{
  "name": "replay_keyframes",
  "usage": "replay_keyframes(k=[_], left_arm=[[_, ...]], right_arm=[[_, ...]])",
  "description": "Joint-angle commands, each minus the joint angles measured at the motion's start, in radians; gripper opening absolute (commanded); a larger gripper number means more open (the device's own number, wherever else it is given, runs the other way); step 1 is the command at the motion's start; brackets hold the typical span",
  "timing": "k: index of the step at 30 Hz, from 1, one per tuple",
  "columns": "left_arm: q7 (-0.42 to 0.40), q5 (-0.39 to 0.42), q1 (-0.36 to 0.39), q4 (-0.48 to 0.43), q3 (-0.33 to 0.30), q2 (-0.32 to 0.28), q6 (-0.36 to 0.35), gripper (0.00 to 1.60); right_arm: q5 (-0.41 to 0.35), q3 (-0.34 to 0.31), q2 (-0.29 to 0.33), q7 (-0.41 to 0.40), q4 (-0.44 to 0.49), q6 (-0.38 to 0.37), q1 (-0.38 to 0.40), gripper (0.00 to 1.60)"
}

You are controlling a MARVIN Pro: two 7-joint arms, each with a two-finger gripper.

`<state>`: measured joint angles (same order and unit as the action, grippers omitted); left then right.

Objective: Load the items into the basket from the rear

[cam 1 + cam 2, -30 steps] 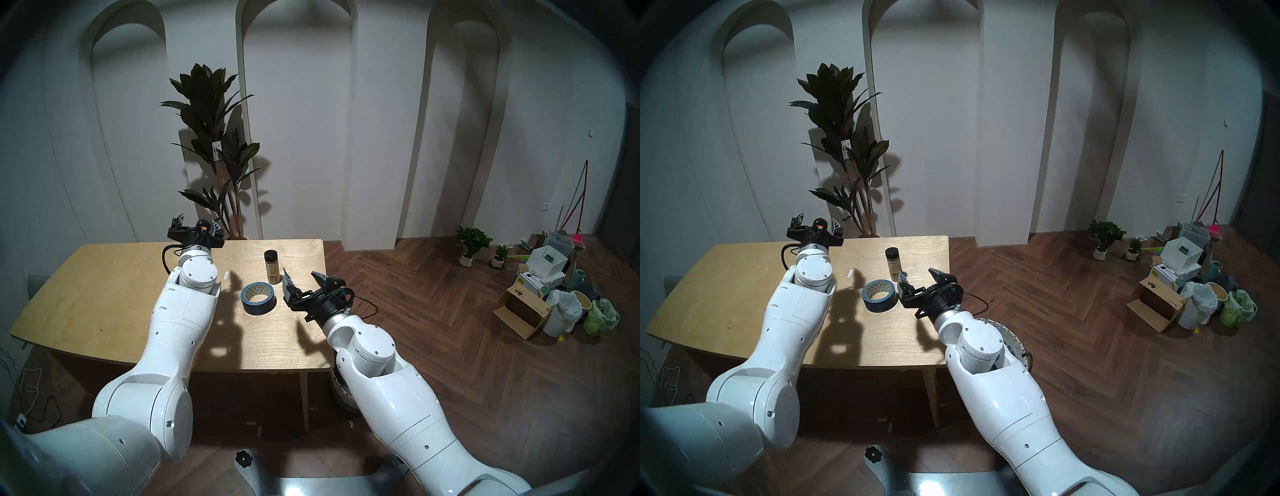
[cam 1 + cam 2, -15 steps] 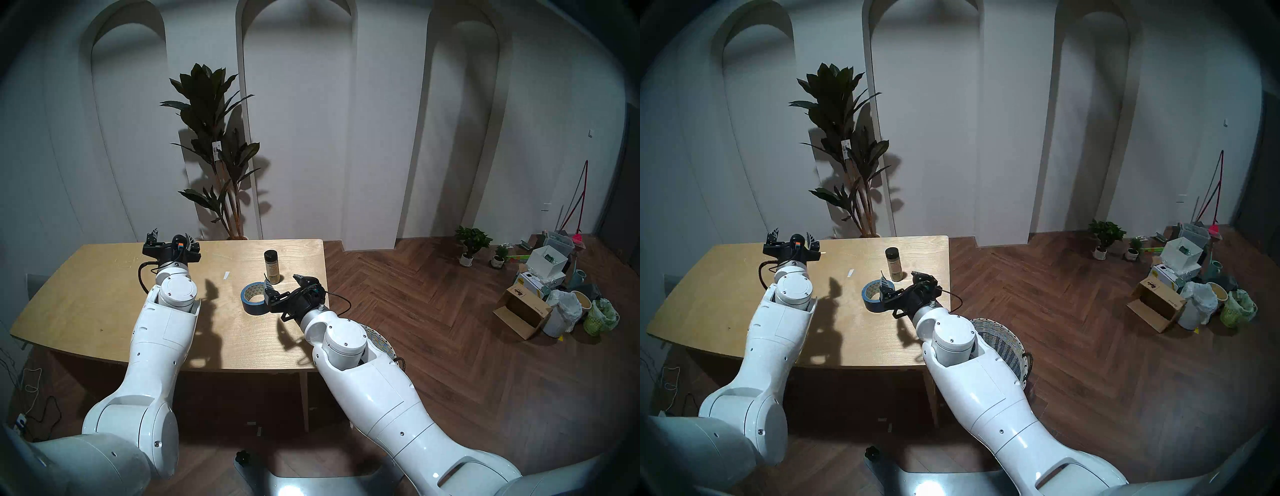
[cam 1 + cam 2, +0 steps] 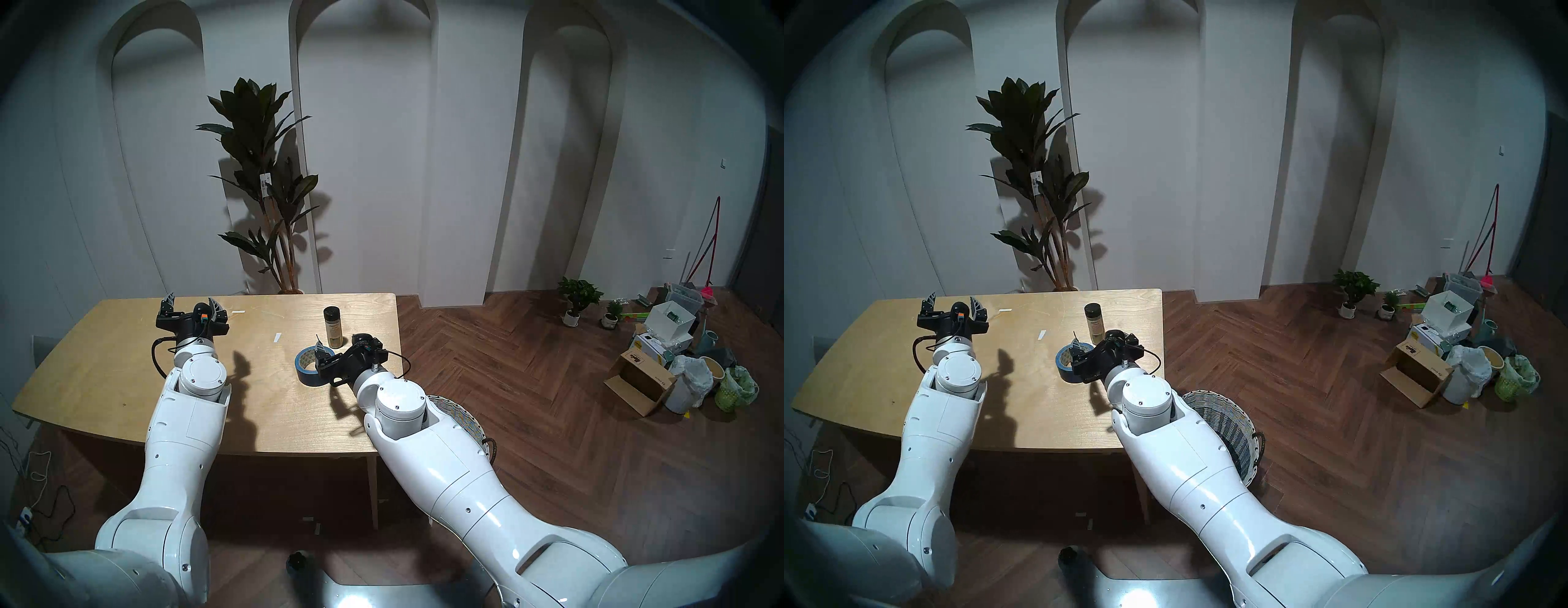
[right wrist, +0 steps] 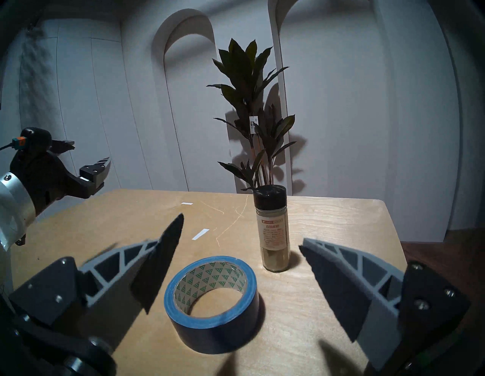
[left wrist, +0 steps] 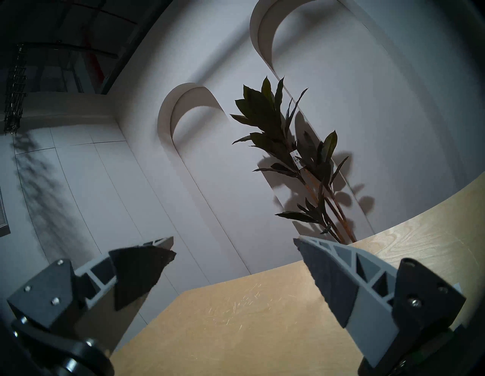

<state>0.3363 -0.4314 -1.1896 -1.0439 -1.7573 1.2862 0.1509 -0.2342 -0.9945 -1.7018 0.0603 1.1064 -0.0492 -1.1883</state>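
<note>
A blue tape roll (image 3: 309, 370) with a tan core lies flat on the wooden table (image 3: 127, 361), also shown in the right wrist view (image 4: 217, 333). A black-capped bottle (image 3: 333, 327) of tan contents stands just behind it (image 4: 273, 233). My right gripper (image 3: 339, 346) is open and empty, low over the table, its fingers above and beside the roll without touching it (image 4: 240, 231). My left gripper (image 3: 191, 303) is open and empty above the table's far left part (image 5: 233, 241). The striped wicker basket (image 3: 1225, 418) stands on the floor by the table's right front corner, partly hidden by my right arm. The grey duster is out of view.
A tall potted plant (image 3: 263, 178) stands behind the table's far edge. Two white strips (image 3: 278, 337) lie on the tabletop. Boxes, bags and a small green mesh basket (image 3: 729, 392) are heaped on the floor at the far right, with small potted plants (image 3: 579, 297) near them.
My right gripper has swung left from the table's right edge to hover above and beside the tape roll, uncovering the basket. My left gripper has moved left and lower over the table's far side. Both stayed open.
</note>
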Motion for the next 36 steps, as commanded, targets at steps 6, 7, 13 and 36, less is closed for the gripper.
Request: replay_keyframes(k=[6,7,13,36], left_arm=[[0.018,-0.005,-0.059,-0.099,-0.02,-0.014,0.034,1.6],[0.018,-0.005,-0.063,-0.103,-0.02,-0.013,0.035,1.6],[0.023,-0.007,-0.093,-0.135,-0.026,-0.011,0.045,1.6],[0.033,-0.017,-0.206,-0.277,-0.035,-0.005,0.084,1.6]], right_arm=[[0.03,0.004,-0.087,0.075,-0.093,-0.014,0.117,1.6],[0.032,0.004,-0.091,0.08,-0.1,-0.015,0.123,1.6],[0.044,0.005,-0.113,0.111,-0.154,-0.023,0.165,1.6],[0.085,0.022,-0.202,0.218,-0.372,-0.032,0.268,1.6]])
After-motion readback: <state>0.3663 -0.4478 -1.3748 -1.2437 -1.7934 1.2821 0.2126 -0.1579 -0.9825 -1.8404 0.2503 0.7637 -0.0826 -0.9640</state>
